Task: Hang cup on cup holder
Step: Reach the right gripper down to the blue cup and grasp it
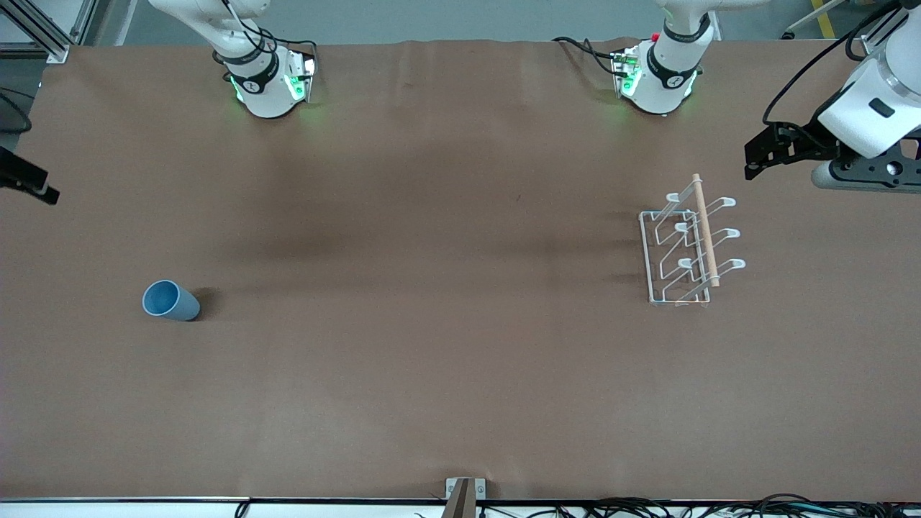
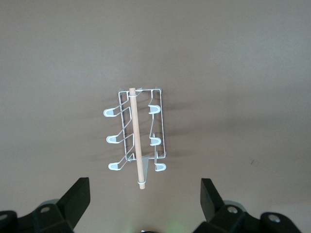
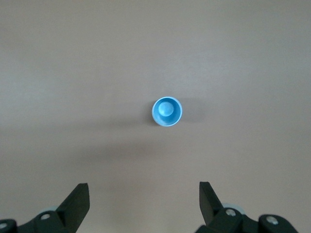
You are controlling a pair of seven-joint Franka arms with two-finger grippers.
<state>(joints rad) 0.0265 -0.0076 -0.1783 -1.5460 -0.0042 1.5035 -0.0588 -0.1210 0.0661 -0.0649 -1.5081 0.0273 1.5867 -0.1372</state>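
Note:
The light-blue cup (image 1: 170, 301) stands upright, mouth up, on the brown table toward the right arm's end. It also shows in the right wrist view (image 3: 167, 111). The white wire cup holder (image 1: 691, 248) with its wooden rod (image 1: 705, 230) stands toward the left arm's end, with nothing on its prongs. It also shows in the left wrist view (image 2: 138, 138). My left gripper (image 2: 145, 194) (image 1: 874, 173) is open and empty, high above the table beside the holder. My right gripper (image 3: 144, 196) is open and empty, high above the table beside the cup. Only a black part of it (image 1: 21, 180) shows in the front view.
The two arm bases (image 1: 266, 86) (image 1: 658, 79) stand along the table edge farthest from the front camera. A small metal bracket (image 1: 464, 495) and cables (image 1: 719, 509) lie at the edge nearest it. Bare brown table (image 1: 432, 288) lies between cup and holder.

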